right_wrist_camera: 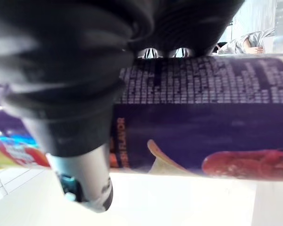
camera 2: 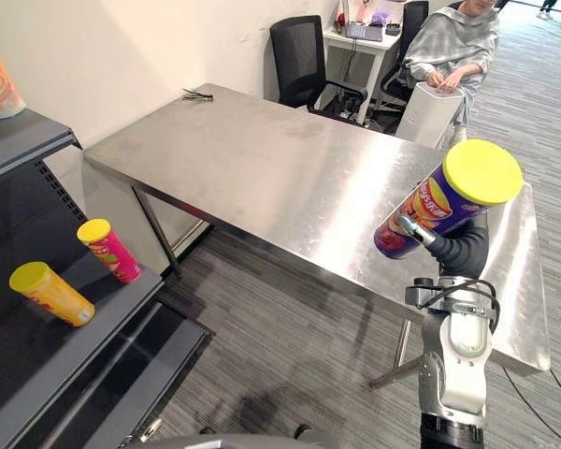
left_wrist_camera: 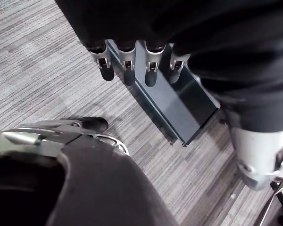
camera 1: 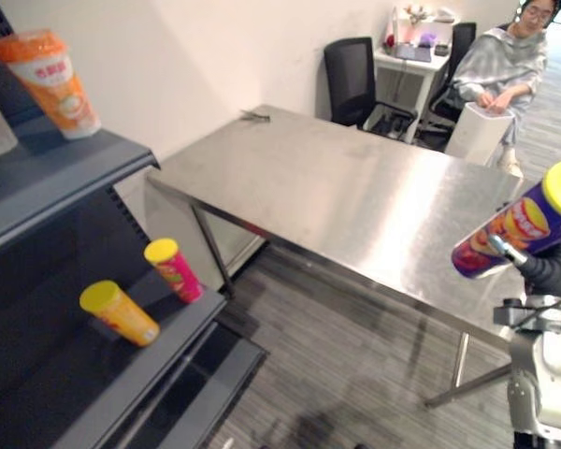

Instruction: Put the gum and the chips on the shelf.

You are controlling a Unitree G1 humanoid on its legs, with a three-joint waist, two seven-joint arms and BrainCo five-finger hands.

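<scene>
Carry step: your right hand (camera 2: 460,251) grips the chips can (camera 2: 447,198), aloft above the tabletop (camera 2: 262,159). Left hand (left_wrist_camera: 126,61) hangs slack, empty. Next, swing the can left to the shelf (camera 2: 28,355), well apart.

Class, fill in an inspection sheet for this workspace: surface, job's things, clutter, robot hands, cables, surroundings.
Surface: steel table, bare apart from a small dark item at its far corner.
Job's things: chips can, purple with a yellow lid, held tilted in the air above the table's near edge. Shelf to the left. Gum not identified.
Clutter: orange tube and pink tube stand on the lower shelf board; orange cup stands on the upper one.
Robot hands: right robot hand shut on the chips can; left robot hand open, over the floor.
Cables: thin dark cables on the floor at the right.
Surroundings: seated person, black chair, white wall.
</scene>
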